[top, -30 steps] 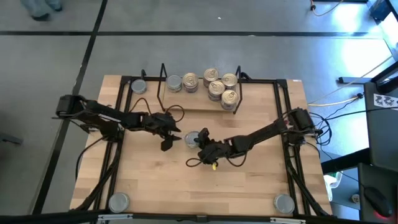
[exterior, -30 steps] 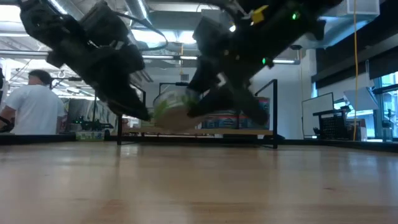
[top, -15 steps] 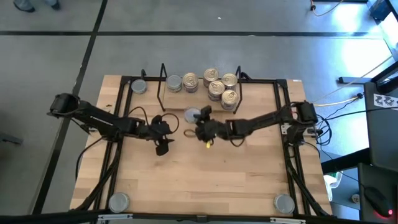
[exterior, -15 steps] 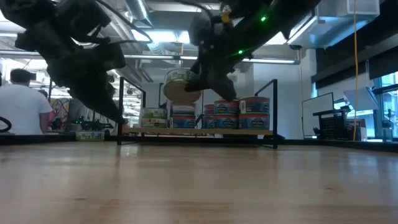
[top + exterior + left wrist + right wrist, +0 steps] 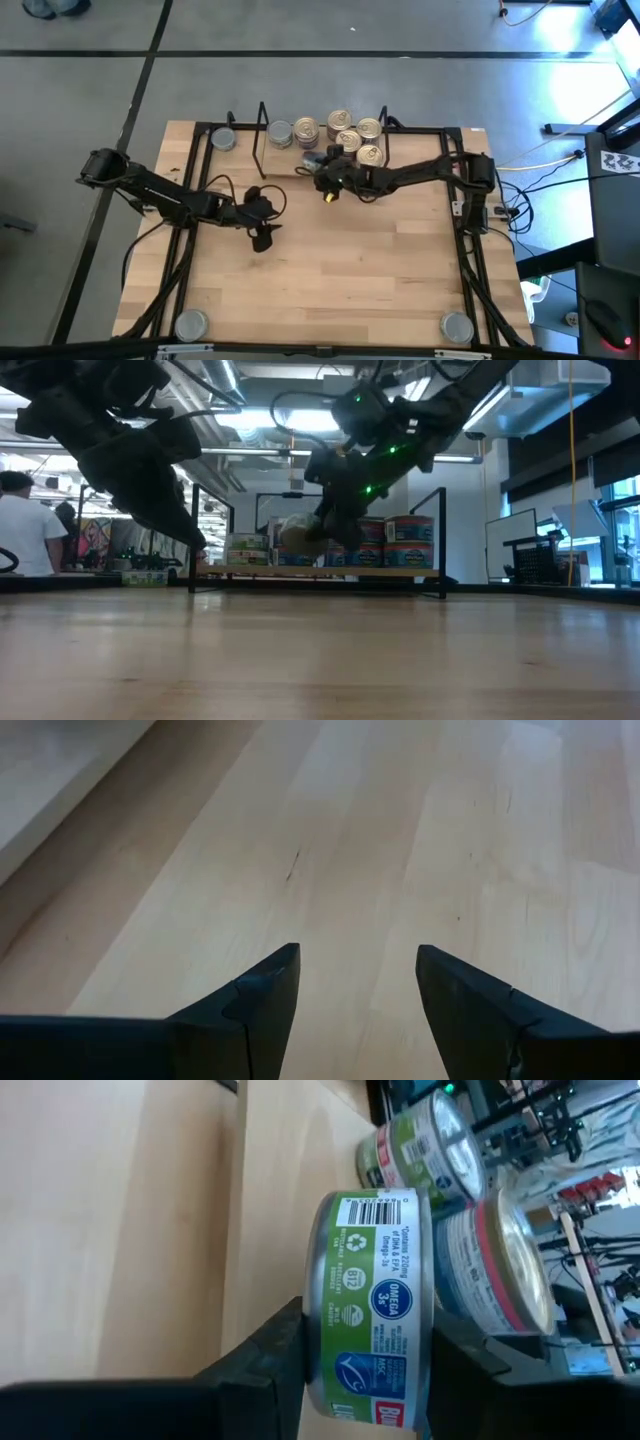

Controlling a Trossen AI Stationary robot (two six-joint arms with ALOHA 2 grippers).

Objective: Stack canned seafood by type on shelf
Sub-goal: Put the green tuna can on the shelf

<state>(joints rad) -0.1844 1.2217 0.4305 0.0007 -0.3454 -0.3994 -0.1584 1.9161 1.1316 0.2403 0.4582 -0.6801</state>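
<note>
Green-labelled tin (image 5: 372,1315) between right tool (image 5: 365,1350) fingers

Bright ceiling lights (image 5: 250,420), backlit arms, soft blur

The right arm stretches toward the tabletop's far edge, its tool (image 5: 318,163) clamped on a green-labelled round tin (image 5: 375,1315). The left tool (image 5: 355,990) hangs open near the tabletop's middle.

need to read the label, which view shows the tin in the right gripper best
The right wrist view: the green-label tin fills it, print legible, clamped in the right gripper. High view shows only its lid; low view, a blur.
</note>
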